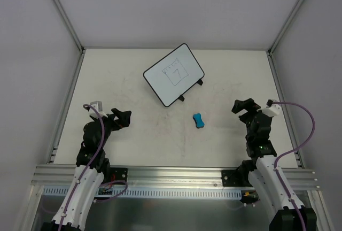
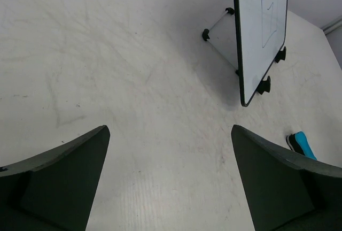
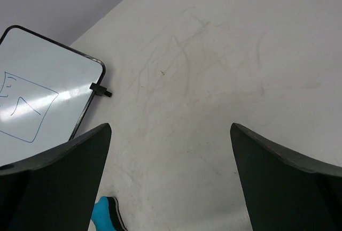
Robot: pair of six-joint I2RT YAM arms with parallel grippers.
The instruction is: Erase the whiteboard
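The whiteboard [image 1: 173, 74] stands tilted at the far middle of the table [image 1: 133, 145], with black lines on it. The left claw [image 1: 124, 118] and right claw [image 1: 243, 106] are spread wide and hold nothing. Both are well apart from the board.

- On the whiteboard [image 1: 159, 84], at the far middle of the table [image 1: 123, 81], a hand-drawn black "7" [image 1: 176, 75] stands inside a drawn square [image 1: 166, 79]
- Tiny marks [image 1: 172, 69] run along the square's far edge, too small to read
- The right wrist view shows the same numeral at its left edge
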